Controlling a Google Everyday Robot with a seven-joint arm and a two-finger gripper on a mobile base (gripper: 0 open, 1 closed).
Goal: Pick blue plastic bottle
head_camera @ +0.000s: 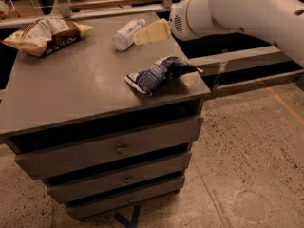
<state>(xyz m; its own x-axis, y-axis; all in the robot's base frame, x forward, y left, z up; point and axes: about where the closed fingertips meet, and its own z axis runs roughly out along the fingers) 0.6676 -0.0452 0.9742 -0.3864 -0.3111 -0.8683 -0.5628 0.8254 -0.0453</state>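
Bottle, the blue plastic bottle (127,34) I am after, is lying on its side near the far edge of the desk (71,91), with its white cap pointing up and to the right and its base pointing down and to the left. Its long axis is therefore running on a slant across the back of the desk. My hand (149,33) is hovering just to the right of it, at the cap end, with its tip beside the bottle's body. I cannot tell whether it is touching the plastic, but it is spread open. My white arm (247,11) is coming in from the right, so the bottle is lying straight ahead of the hand, to its left. I judge that the grasp is turning on crossing that slanted axis squarely, since a round bottle would likely be rolling away under a glancing push. Nearer the front edge, a dark blue-and-white snack bag (159,73) is lying apart from the bottle. At the far left corner, well apart, a yellow-and-brown chip bag (45,34) is resting.
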